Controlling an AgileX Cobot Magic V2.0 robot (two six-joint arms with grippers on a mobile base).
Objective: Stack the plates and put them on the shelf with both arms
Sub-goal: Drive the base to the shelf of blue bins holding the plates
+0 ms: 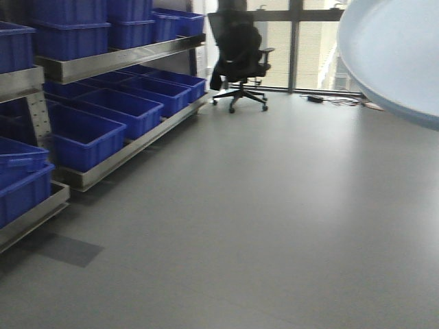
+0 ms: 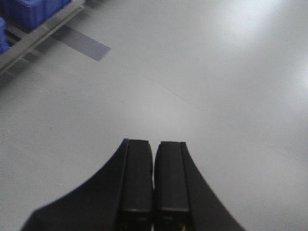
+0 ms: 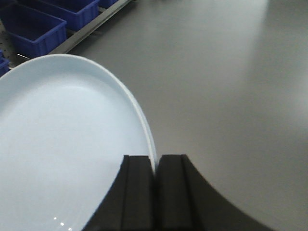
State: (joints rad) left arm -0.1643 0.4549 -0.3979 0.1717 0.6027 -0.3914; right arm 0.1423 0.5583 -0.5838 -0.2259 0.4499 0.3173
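Right gripper [image 3: 155, 162]: my fingers are pinched on the rim of a plate [image 3: 62, 144], which is tilted above the grey floor [image 3: 231, 96]. Left gripper [image 2: 154, 147]: fingers pressed together, holding nothing. To the left, blue bins [image 1: 103, 110] on steel shelving [image 1: 116, 58].

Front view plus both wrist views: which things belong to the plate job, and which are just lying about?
Job: plate, rim clamped in the right gripper; left gripper, shut and empty; steel shelving.
Just there: blue bins on the shelving; black office chair; cables by the window.
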